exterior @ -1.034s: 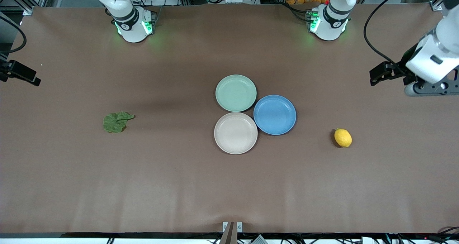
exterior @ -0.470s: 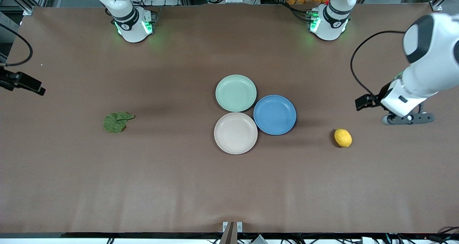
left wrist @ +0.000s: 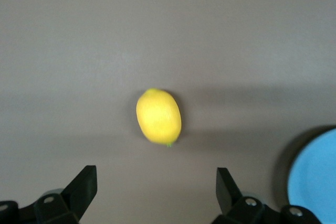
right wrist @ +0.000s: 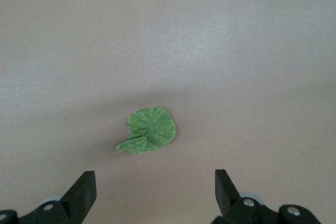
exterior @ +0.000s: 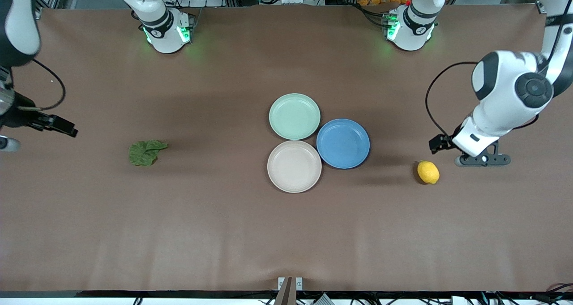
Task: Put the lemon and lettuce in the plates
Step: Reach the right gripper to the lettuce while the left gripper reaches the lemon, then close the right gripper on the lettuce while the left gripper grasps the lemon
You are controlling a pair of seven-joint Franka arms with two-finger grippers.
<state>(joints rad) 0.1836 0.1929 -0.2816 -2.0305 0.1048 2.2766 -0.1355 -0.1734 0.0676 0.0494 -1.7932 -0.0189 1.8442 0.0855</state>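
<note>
1. The lemon (exterior: 428, 172) is seen lying on the brown tabletop (exterior: 224, 233) toward the left arm's end, well apart from the plates and a little nearer the front camera than the blue plate (exterior: 343, 143).
2. The left gripper (left wrist: 156, 190) is held in the air over the bare table just beside the lemon, toward the left arm's end edge; its fingers (left wrist: 84, 187) are spread wide with nothing between them, and the lemon (left wrist: 158, 116) is shown ahead of the gap in the left wrist view.
3. The lettuce leaf (exterior: 145, 152) is found flat on the table toward the right arm's end, well apart from the plates.
4. The right gripper (right wrist: 155, 190) is held over the table near the right arm's end edge, apart from the leaf; its fingers (right wrist: 84, 188) are likewise set wide and empty, with the lettuce leaf (right wrist: 148, 130) shown ahead of them.
5. Three plates are grouped at the table's middle, touching or nearly so: the mint green plate (exterior: 294, 116) farthest from the front camera, the beige plate (exterior: 294, 166) nearest it, and the blue plate beside both toward the left arm's end. All three are seen empty.
</note>
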